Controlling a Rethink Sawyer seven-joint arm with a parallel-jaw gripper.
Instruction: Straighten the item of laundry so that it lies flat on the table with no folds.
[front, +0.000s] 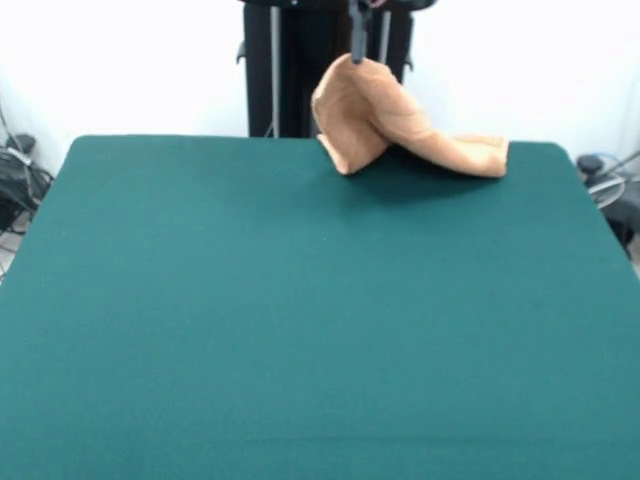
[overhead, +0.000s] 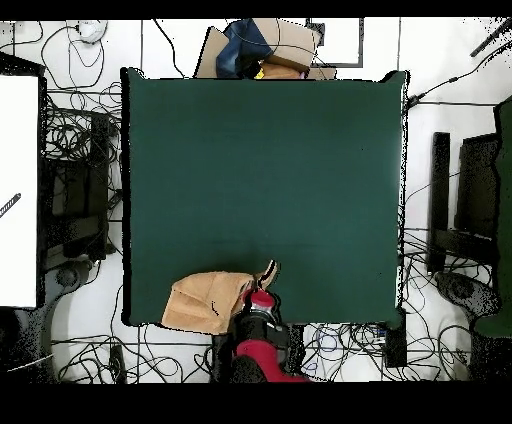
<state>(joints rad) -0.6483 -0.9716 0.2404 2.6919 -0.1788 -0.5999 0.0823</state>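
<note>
The item of laundry (front: 400, 125) is a light orange-tan towel at the far edge of the dark green table (front: 300, 320). One part of it is lifted into a peak, with folds drooping down; its other end rests on the table toward the right corner. My gripper (front: 358, 52) comes down from above and is shut on the towel's raised top. In the overhead view the towel (overhead: 205, 300) lies at the table's (overhead: 260, 180) bottom-left edge, partly over the rim, with my gripper (overhead: 262, 298) at its right end.
Cables and dark equipment (overhead: 75, 190) lie on the floor around the table. Cardboard and a blue object (overhead: 265, 50) sit beyond the top edge in the overhead view. The black pedestal (front: 300, 70) stands right behind the towel.
</note>
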